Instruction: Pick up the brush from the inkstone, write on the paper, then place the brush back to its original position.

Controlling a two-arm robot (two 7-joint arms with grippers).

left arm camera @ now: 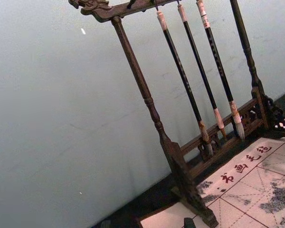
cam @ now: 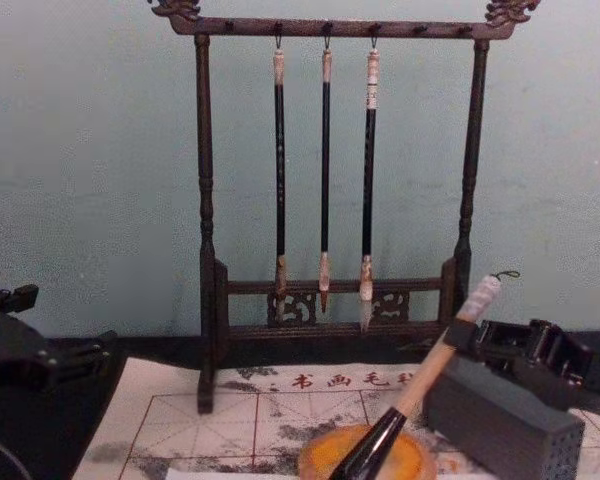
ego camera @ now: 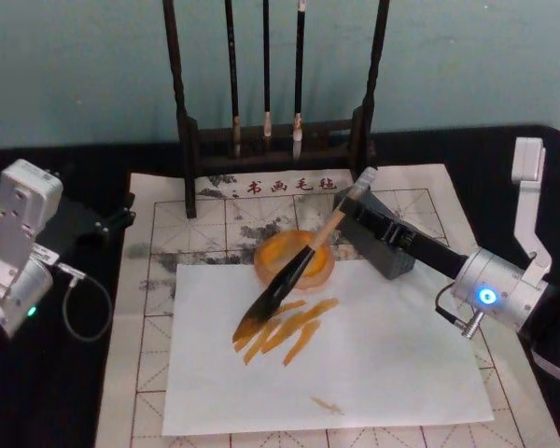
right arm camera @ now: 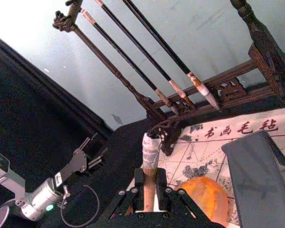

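The right gripper [ego camera: 351, 207] is clamped on the brush [ego camera: 303, 266], its fingers [right arm camera: 138, 190] closed around the pale handle just below the white end cap. It reaches in from the right over a grey block [cam: 500, 425] that lies on the paper [ego camera: 140, 336].

From the grip the brush slants down toward the robot and its left. Its black lower shaft crosses above an orange dish [ego camera: 271, 252], and its dark bristles touch a white sheet [ego camera: 383, 355] laid over the paper. The tip sits at the left end of a fan of orange strokes [ego camera: 294, 327], and one small orange mark lies apart nearer the robot.

The dish sits at the far edge of the white sheet, with the grey block just to its right. Most of the sheet to the right of the strokes and on the robot's side of them is bare. The gridded paper shows as a border round the sheet on the left, the far side and the right.

A dark wooden rack [ego camera: 191, 159] stands at the far edge of the paper, behind the dish, with three thin brushes [cam: 325, 170] hanging from its top bar. The held brush's cap is lower than the bar and nearer the robot than the rack.

The left gripper [ego camera: 126, 210] sits with its fingers apart over the black table [ego camera: 37, 401], beside the paper's left edge and well away from the brush.
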